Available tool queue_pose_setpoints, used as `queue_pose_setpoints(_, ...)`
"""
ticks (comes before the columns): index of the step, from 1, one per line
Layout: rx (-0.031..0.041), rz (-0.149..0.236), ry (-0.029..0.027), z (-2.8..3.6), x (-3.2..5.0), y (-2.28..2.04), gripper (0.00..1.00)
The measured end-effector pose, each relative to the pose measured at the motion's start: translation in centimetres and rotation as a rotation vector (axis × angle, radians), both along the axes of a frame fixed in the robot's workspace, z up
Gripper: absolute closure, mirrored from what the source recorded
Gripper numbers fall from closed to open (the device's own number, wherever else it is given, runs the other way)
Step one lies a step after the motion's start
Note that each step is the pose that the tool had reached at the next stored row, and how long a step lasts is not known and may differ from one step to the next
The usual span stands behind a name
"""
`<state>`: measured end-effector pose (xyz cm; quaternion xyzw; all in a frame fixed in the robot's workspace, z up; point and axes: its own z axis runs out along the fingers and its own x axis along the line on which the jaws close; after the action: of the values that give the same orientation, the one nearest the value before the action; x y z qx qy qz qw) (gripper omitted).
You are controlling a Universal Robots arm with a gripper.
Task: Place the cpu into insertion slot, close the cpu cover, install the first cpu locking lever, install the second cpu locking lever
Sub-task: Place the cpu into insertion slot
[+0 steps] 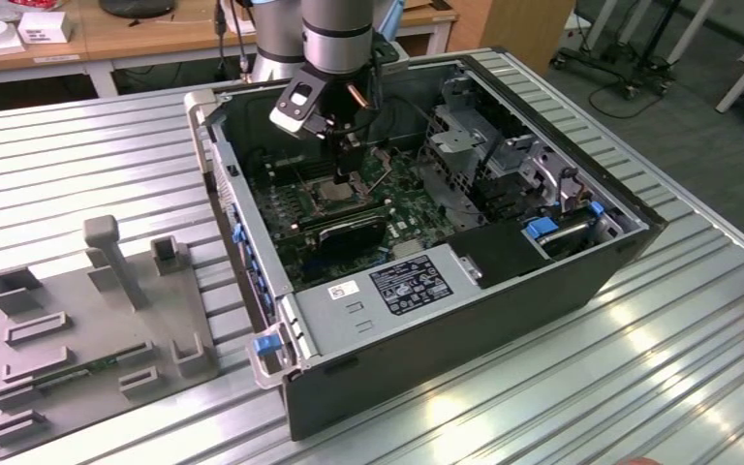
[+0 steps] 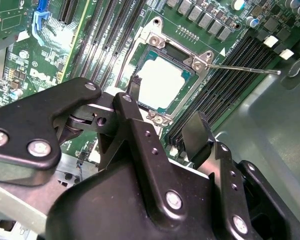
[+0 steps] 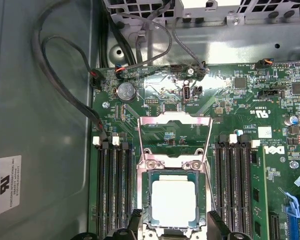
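Okay, widest first: the ribbed metal table [image 1: 682, 339] carries an open computer case [image 1: 476, 329] lying on its side. A grey fixture tray [image 1: 75, 339] sits close beside it toward the exterior view's left. My arm [image 1: 340, 34] reaches straight down into the case from above.

Inside, the green motherboard [image 3: 240, 100] lies flat on the case floor, with long black memory slots [image 3: 112, 190] running along both sides of the socket area.

Now the end effector [image 1: 337, 179]: in both wrist views I see it partly open and holding nothing [image 3: 174, 216] [image 2: 166, 102]. Its black fingers [image 2: 197, 130] stand one on each side of the socket, hovering above the board. From here I can't tell whether either tip touches anything.

The cpu cover [image 3: 175, 119] is open, swung back from the socket on its hinge. The board shows through its cut-out middle, so it's clearly not down over the chip.

The insertion slot [image 3: 147, 197] sits just beside that hinge, between the two banks of memory slots.

And there's the cpu [image 3: 173, 202], seated in the slot with its silvery top facing up and square to the frame. The second wrist view shows it too, directly between my fingers [image 2: 160, 82].

Smallest item: a thin metal locking lever [image 2: 245, 69], unlatched, angling out from a corner of the socket across the memory slots.
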<state>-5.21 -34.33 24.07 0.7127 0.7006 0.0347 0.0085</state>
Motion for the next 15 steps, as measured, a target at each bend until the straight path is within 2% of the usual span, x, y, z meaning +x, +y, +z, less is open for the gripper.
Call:
queue_pose_setpoints(9, 0.0002, 0.000, -0.0002, -0.04, 0.00, 0.00, 0.40)
queue_pose_setpoints(11, 0.0002, 0.000, -0.0001, -0.04, 0.00, 0.00, 0.53)
queue_pose_setpoints(12, 0.0002, 0.000, -0.0001, -0.05, 0.00, 0.00, 0.53)
queue_pose_setpoints(15, 0.0002, 0.000, -0.0001, -0.06, 0.00, 0.00, 0.71)
